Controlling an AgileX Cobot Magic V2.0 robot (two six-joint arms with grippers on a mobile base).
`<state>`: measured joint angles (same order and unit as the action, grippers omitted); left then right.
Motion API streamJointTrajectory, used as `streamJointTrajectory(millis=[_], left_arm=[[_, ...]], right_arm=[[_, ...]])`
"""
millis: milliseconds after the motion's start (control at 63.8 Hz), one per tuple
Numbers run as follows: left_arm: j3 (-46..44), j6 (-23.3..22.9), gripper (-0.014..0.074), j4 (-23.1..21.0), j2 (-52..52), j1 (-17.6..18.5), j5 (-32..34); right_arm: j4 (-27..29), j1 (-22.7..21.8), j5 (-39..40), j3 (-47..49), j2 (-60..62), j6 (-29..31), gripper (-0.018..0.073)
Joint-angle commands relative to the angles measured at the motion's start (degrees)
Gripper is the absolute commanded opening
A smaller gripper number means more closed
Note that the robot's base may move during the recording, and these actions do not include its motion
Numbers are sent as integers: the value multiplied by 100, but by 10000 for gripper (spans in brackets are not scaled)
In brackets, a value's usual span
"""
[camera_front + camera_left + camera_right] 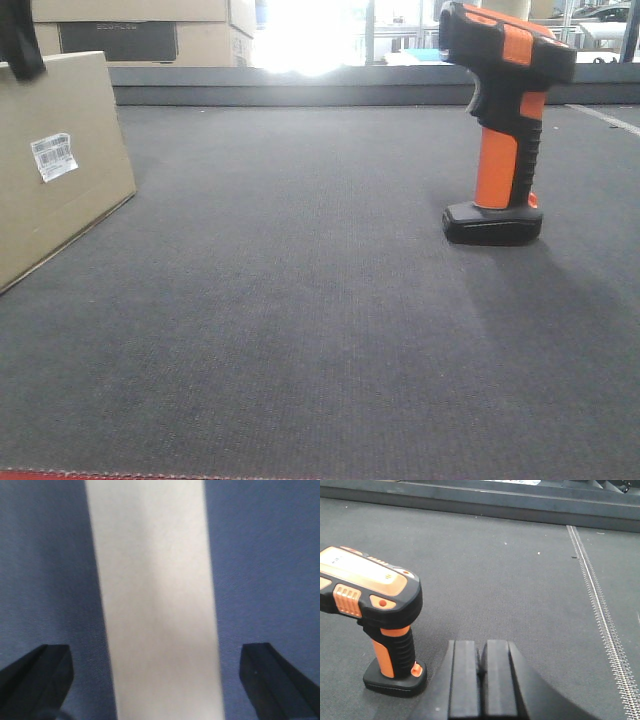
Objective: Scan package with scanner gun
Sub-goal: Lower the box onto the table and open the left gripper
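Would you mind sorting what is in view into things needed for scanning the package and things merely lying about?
For the job:
- scanner gun, standing upright on its base
- cardboard package with barcode label
- left gripper, open above the package
- right gripper, shut, beside the scanner gun

Just lying about:
- stacked boxes in the background

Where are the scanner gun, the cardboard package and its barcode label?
scanner gun (497, 165): front view, orange grip.
cardboard package (60, 215): front view, side face.
barcode label (54, 156): front view, centre.
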<state>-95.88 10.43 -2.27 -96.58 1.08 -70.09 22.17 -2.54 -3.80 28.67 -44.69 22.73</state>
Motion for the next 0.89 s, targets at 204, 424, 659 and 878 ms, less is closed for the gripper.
streamJointTrajectory(millis=[204, 424, 659, 878], left_arm=[[458, -191, 171, 7, 1477, 21, 44], [1949, -191, -111, 42, 2819, 21, 1607], [3963, -191, -111, 192, 4353, 21, 3536], [5805, -191, -111, 192, 5966, 21, 5338]], right_arm=[[-41, -26, -217, -10, 500, 32, -149], [-41, -26, -622, -32, 1207, 32, -149], [22, -26, -771, -600, 1849, -148, -149], [68, -26, -848, -1026, 2740, -177, -149]])
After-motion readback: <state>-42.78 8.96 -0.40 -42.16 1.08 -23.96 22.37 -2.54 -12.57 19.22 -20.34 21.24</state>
